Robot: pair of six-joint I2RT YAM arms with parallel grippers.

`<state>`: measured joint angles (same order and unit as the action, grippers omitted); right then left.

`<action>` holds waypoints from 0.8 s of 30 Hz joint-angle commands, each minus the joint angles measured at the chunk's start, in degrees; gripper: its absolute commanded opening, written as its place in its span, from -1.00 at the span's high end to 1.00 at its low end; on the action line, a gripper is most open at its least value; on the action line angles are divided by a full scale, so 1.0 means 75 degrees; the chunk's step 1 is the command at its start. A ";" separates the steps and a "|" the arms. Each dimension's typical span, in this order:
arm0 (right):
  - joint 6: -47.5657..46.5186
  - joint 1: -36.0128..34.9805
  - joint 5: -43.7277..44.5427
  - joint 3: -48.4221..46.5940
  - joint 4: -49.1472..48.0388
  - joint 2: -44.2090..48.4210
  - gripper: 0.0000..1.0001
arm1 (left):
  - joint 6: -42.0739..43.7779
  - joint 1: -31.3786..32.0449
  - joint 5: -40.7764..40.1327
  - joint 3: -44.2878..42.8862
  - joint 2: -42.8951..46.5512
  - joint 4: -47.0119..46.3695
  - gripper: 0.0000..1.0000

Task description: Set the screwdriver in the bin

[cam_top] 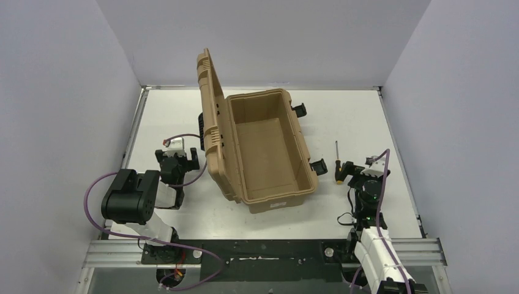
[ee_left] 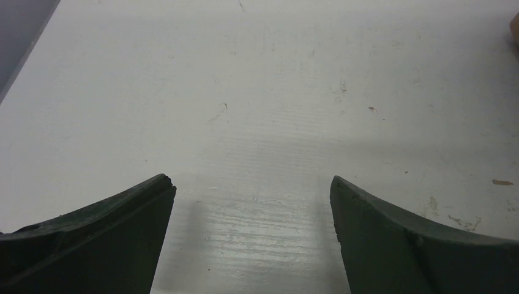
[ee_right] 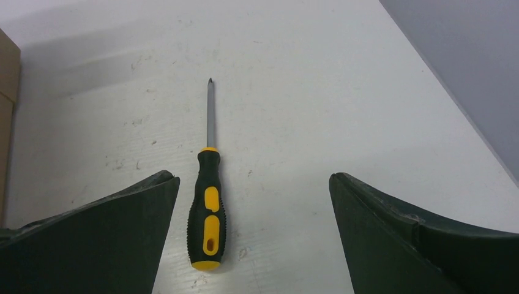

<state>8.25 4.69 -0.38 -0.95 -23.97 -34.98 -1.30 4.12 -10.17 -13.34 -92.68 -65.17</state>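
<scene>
left jaws apart | right jaws apart near screwdriver [ee_right: 207,208], untouched on table [cam_top: 361,116] | bin [cam_top: 275,201] lid open

A white table [cam_top: 355,116] fills the middle, with small gray scuffs on top. Plain pale gray walls stand around it: back wall [cam_top: 263,37] at 12 o'clock, side walls at 9 [cam_top: 55,92] and 3 o'clock [cam_top: 465,92]. A silver metal rail [cam_top: 428,248] runs along 6 o'clock. The light is soft.
</scene>
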 commanded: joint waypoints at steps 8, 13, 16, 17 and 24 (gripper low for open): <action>0.0573 0.0008 0.0571 -0.4039 0.3279 -0.2285 -1.00 | -0.0091 -0.0067 0.0144 -0.0181 0.0092 -0.0400 -0.94; 0.0223 -0.0003 -0.0217 -0.6692 0.6196 -0.4714 -1.00 | -0.0087 -0.0057 0.0139 -0.0178 0.0084 -0.0435 -0.94; 0.0240 -0.0002 -0.0404 -0.7715 0.7450 -0.5955 -0.95 | -0.0085 -0.0057 0.0136 -0.0178 0.0098 -0.0416 -0.94; 0.0244 -0.0010 -0.0523 -0.7932 0.7761 -0.6331 -0.93 | -0.0093 -0.0057 0.0138 -0.0178 0.0097 -0.0412 -0.94; 0.0324 -0.0260 -0.0781 -0.8178 0.8315 -0.7840 -0.57 | -0.0103 -0.0057 0.0138 -0.0181 0.0107 -0.0383 -0.94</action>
<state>10.74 4.12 -4.67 -61.23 31.57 -91.98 -1.30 4.01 -9.76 -13.34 -92.68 -65.36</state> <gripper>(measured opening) 0.821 0.971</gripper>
